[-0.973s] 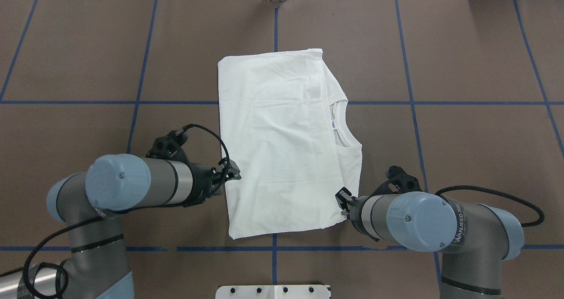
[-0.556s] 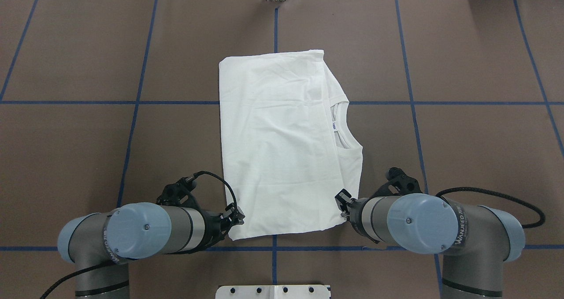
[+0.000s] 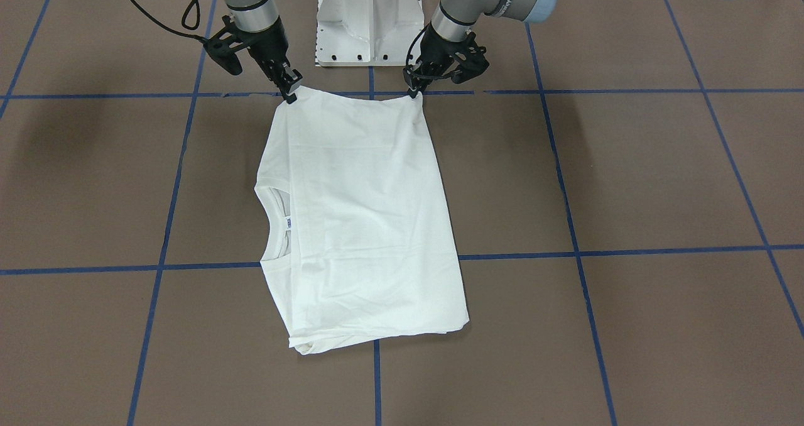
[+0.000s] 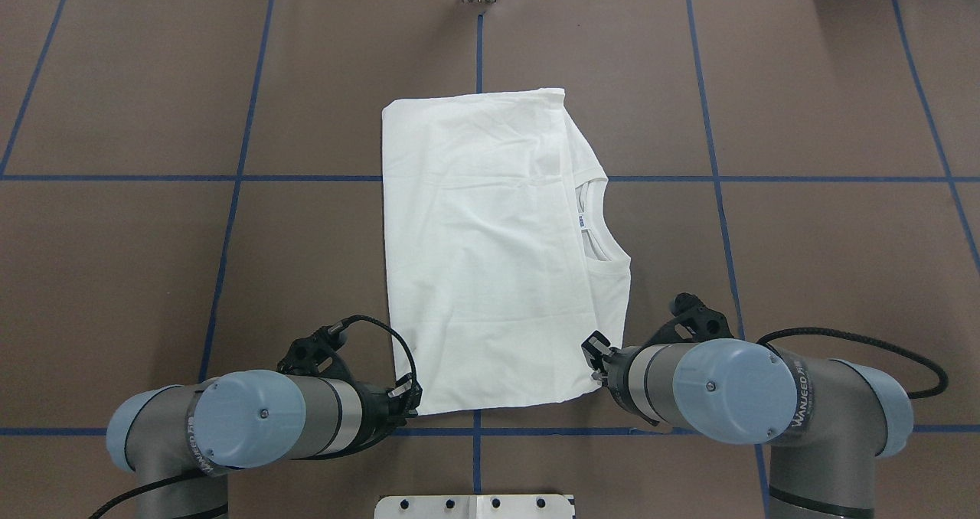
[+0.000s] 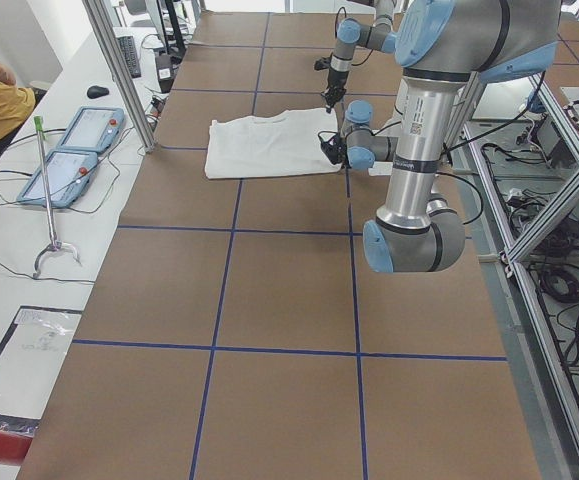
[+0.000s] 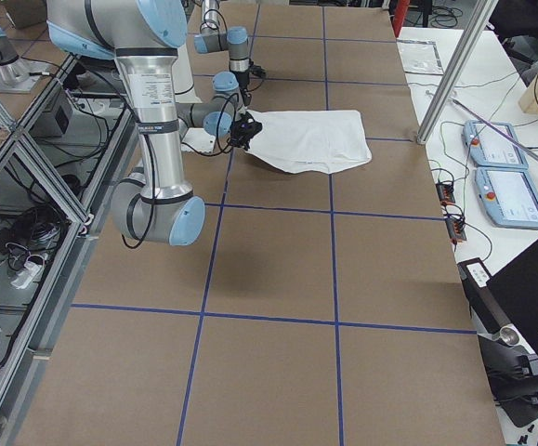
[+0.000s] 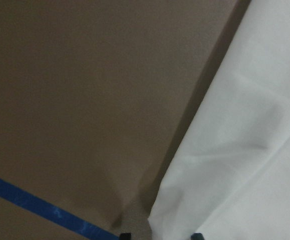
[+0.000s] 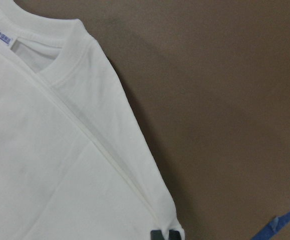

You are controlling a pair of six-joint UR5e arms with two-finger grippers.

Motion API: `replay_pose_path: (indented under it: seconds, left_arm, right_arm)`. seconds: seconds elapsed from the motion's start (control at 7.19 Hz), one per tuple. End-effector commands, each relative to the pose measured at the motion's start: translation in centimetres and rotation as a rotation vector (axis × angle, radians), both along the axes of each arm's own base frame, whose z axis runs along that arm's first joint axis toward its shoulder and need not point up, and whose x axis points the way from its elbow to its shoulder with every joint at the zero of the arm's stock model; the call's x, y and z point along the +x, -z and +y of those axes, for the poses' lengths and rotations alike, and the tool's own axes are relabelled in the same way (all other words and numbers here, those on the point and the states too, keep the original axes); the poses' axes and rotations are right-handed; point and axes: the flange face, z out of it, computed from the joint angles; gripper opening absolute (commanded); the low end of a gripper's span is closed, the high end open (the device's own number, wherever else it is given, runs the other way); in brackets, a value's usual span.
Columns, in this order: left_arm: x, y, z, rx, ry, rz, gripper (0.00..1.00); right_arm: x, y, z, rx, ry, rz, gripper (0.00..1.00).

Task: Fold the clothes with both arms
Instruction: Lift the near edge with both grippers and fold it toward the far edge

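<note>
**Left hand brought back to the near corner; both near corners now covered**

A second ago the left hand [image 3: 414,92] was level with the middle of one side edge of the large white T-shirt [image 4: 490,259]. It has since been drawn back toward the robot and is now set at that edge's near corner. In the left wrist view its jaws are seen apart with the corner lying between them, so the cloth is judged not yet pinched. The right hand [image 3: 291,93] has not been moved, and its jaws are closed to a narrow gap on the other near corner. With both near corners covered, the next fold is judged ready once the left hand is closed.

The T-shirt lies on the brown bench [image 4: 804,274] with the near corner at the right hand held up, spread away from both hands, its near edge spanning the gap between them. Its long axis runs straight out from the hands toward the far side. The ribbed round collar [image 8: 77,50] and the small neck label [image 4: 582,219] point sideways, out on the right hand's side, and are half covered by a folded-over layer
</note>
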Motion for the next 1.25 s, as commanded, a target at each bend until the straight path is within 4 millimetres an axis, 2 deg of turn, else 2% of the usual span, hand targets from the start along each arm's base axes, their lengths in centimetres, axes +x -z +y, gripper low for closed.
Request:
replay_pose_path:
  seconds: [0.0,0.14,0.28,0.42,0.56,0.7,0.83,0.97,1.11]
  left_arm:
    - [-1.8,1.7,-0.3,0.008,0.01,0.038,0.0]
    - [-4.5,4.0,0.6,0.012,0.006,0.079,0.0]
    - [-6.3,6.1,2.4,-0.003,-0.017,0.056,0.0]
    - [-7.4,7.9,5.2,-0.047,-0.048,0.075,0.0]
    - [-8.9,9.4,5.7,-0.047,-0.054,0.098,0.0]
    - [-10.1,10.5,4.4,-0.035,-0.028,0.116,0.0]
    - [-10.7,10.6,0.9,0.027,0.021,0.105,0.0]
    - [-9.9,11.2,-4.6,0.159,0.062,0.071,0.0]
    - [-9.3,11.9,-11.6,0.216,0.138,0.029,0.0]
  right_arm:
    - [0.1,0.5,1.1,0.002,0.019,-0.012,0.0]
    - [1.2,0.3,3.7,0.001,0.065,-0.004,0.0]
    - [3.6,1.2,6.3,0.004,0.111,-0.033,0.0]
    - [6.5,2.5,7.7,0.009,0.136,-0.07,0.0]
    - [8.8,4.6,7.9,-0.007,0.124,-0.127,0.0]
    - [10.9,6.0,5.3,-0.011,0.043,-0.165,0.0]
    - [12.0,6.8,2.3,-0.011,-0.006,-0.186,0.0]
    - [11.3,6.0,-3.2,-0.035,-0.064,-0.165,0.0]
    - [10.4,7.4,-10.3,-0.016,-0.065,-0.17,0.0]
